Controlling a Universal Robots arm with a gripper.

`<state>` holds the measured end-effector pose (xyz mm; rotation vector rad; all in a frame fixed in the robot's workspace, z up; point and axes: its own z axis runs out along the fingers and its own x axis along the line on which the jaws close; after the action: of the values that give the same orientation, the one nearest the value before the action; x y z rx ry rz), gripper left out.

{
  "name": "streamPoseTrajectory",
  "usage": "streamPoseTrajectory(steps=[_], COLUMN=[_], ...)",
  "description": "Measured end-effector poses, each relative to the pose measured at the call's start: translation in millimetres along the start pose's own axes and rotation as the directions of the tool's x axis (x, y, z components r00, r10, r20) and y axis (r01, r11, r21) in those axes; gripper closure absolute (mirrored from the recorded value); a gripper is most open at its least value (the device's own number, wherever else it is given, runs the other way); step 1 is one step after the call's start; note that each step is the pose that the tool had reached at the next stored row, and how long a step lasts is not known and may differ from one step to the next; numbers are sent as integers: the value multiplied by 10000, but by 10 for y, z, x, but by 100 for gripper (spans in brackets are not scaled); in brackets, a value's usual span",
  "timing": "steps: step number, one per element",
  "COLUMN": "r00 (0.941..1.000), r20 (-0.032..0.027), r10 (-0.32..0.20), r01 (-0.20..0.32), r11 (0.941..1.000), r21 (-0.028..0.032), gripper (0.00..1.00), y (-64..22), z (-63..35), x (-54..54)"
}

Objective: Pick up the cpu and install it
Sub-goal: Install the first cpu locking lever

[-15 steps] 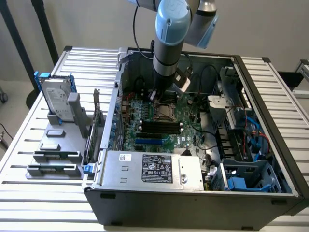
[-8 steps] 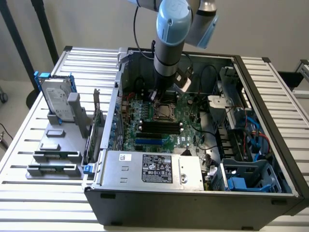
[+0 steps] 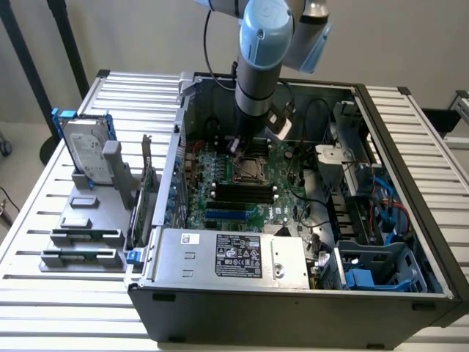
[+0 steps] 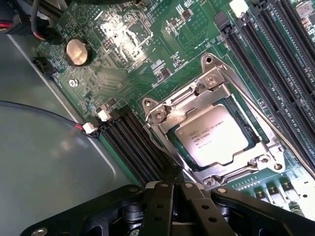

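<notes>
The arm reaches down into the open computer case (image 3: 410, 242), with the gripper (image 4: 172, 189) poised over the motherboard (image 3: 242, 198) toward the far side of the case, just above the processor socket (image 3: 251, 167).

**CPU position.** In the wrist view the cpu (image 4: 212, 133) lies flat inside the socket frame (image 4: 211, 123), silver top facing up with printed markings legible. It appears level and seated within the frame, not tilted or resting on an edge. The metal retention frame surrounds it on all sides.

**Gripper state.** The black fingers are clenched together and hold nothing. They sit just beside the socket's edge, apart from the chip.

**Task progress.** Judging from this arrangement, pickup and placement appear complete: the chip is in the socket and free of the fingers. Whether the retention frame is latched cannot be determined.

**Surroundings.** Empty dark memory slots (image 4: 273, 54) run along both sides of the socket; a coin cell battery (image 4: 78, 51) sits further off on the board. At the exterior view's left, outside the case, a grey parts holder (image 3: 91, 220) carries a hard drive (image 3: 88, 150) in a blue bracket. The power supply (image 3: 234, 257) occupies the near side of the case.
</notes>
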<state>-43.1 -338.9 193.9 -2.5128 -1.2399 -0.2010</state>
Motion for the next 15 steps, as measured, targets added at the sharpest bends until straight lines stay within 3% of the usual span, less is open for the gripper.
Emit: streamPoseTrajectory(steps=[15], r00=[10000], r20=[21], r10=[-5], r01=[5], r11=[10000], r21=[-8], gripper=[89], y=[82], z=[10], x=[58])
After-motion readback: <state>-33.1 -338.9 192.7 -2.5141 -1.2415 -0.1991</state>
